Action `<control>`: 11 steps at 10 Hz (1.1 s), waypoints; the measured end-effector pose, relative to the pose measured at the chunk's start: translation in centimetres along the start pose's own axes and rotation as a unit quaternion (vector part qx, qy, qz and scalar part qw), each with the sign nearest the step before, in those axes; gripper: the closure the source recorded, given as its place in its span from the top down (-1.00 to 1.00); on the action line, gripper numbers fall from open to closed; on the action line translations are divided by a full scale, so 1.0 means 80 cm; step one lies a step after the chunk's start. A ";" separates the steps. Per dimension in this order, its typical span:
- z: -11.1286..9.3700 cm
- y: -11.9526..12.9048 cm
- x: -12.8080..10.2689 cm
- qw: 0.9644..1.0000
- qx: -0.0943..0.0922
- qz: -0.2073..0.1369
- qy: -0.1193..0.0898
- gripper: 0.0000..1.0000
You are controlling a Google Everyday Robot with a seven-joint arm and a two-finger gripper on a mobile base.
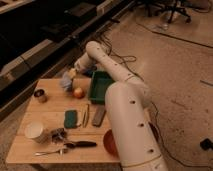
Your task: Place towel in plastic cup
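One end effector (72, 73) grasps one towel (66, 82) at ten o'clock on the tabletop (50, 107), one cup (35, 131) at seven

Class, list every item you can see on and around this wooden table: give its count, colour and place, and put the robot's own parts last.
Table: one, light wood, centre left.
Towel: one, pale blue, far side of table, at the gripper.
Apple: one, red and yellow, just right of the towel.
Tray: one, green, far right of table.
Tin can: one, metallic, left edge.
Cup: one, white, near left.
Sponge: one, green, table centre.
Dark bar: one, right of the sponge.
Bowl: one, red, near right, partly behind the arm.
Utensils: a few, near edge.
Gripper: one, far side, over the towel.
Arm: one, white, right.
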 end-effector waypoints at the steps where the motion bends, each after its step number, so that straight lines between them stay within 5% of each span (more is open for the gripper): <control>1: 0.002 -0.003 -0.001 1.000 -0.001 0.003 0.002 -1.00; 8: 0.015 -0.034 0.017 0.999 -0.009 0.022 0.024 -0.97; 11: 0.028 -0.034 0.020 0.998 -0.001 0.024 0.052 -0.41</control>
